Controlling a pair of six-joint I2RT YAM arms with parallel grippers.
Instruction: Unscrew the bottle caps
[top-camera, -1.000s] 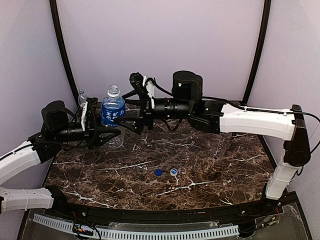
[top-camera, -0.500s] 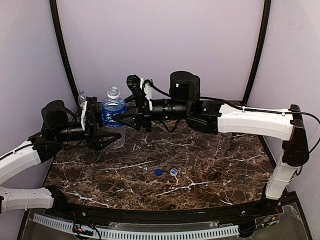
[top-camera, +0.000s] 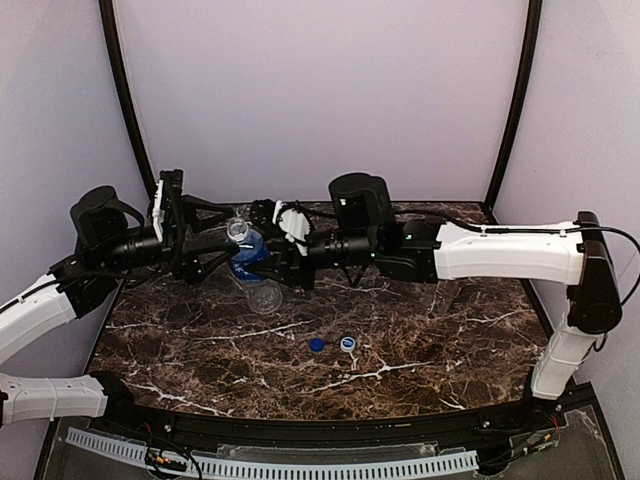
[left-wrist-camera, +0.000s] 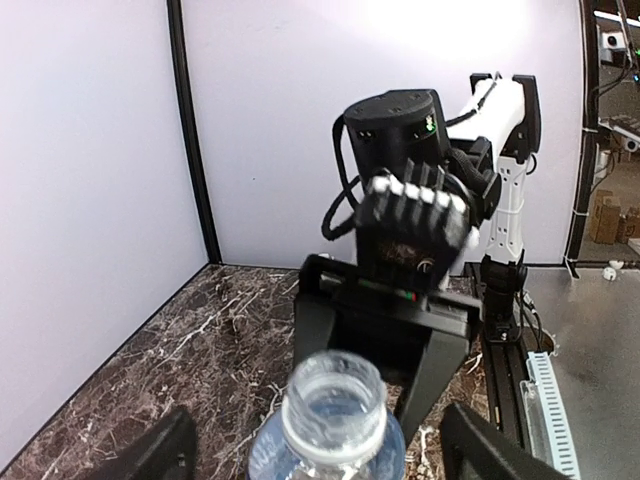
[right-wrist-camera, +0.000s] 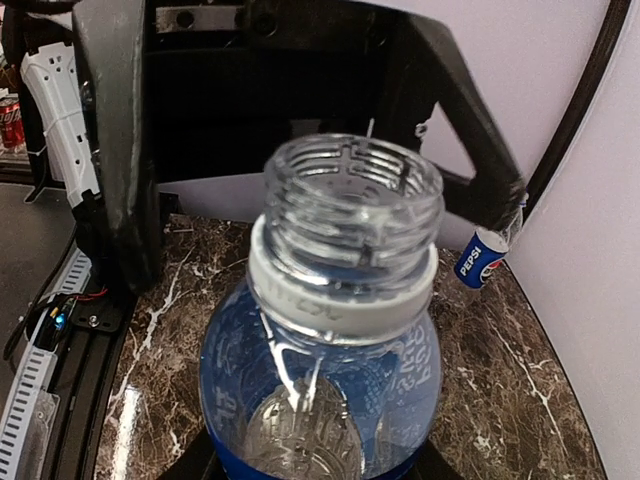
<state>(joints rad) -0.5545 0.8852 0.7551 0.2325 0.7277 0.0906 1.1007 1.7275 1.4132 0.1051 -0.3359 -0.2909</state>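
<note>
At back left of the marble table (top-camera: 430, 330), the right gripper (top-camera: 258, 268) looks clamped on 1 tilted, blue-labelled bottle (right-wrist-camera: 330, 330), though its fingers are mostly hidden. The left gripper (left-wrist-camera: 320, 452) is spread wide on either side of the uncapped neck, not touching it. 2 caps lie side by side mid-table: blue cap (top-camera: 316, 344), white cap (top-camera: 348, 344).

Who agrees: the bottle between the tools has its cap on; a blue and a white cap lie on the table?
No: the bottle is uncapped, as the right wrist view shows. The blue cap and white cap do lie on the table.
</note>
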